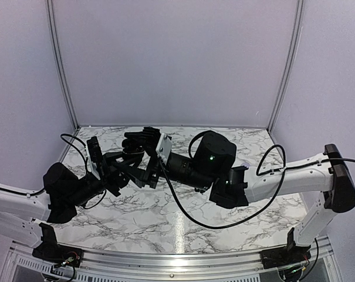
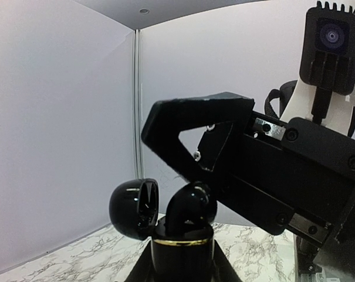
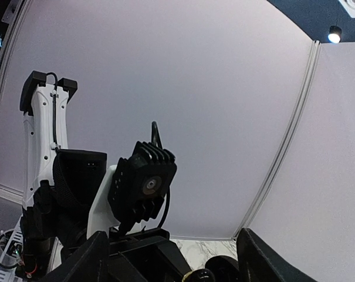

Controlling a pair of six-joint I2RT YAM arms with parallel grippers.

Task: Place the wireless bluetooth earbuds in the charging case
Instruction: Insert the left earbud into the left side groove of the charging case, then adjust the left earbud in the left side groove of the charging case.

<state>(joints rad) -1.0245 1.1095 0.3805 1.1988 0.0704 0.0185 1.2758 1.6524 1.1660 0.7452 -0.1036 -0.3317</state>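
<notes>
lid (image 2: 130, 208): swung open at the left of the case mouth, hollow side facing right. If it tips shut while anything stands proud of the mouth, I judge it would jam there.
charging case (image 2: 182, 251): black with a gold band, upright, carried clear above the marble tabletop (image 2: 54, 261).
left tool (image 2: 182, 271): clenched on the charging case, low on its body. With so low a hold, a sideways nudge from my other arm could twist the case or knock it free, and it would drop to the tabletop.
earbud (image 2: 192, 205): glossy black, in the case mouth, rising above the gold band, just beside the lid. I cannot tell whether it is fully seated. If it is only perched, a jolt could tip it out and send it rolling.
right tool (image 3: 172, 249): jaws wide apart, grasping nothing. In the left wrist view one finger (image 2: 195, 111) hangs close over the earbud; whether they touch I cannot tell. Drawing away on a slant could brush the earbud or the lid. Pressing down off-centre could cock the earbud in its socket.
</notes>
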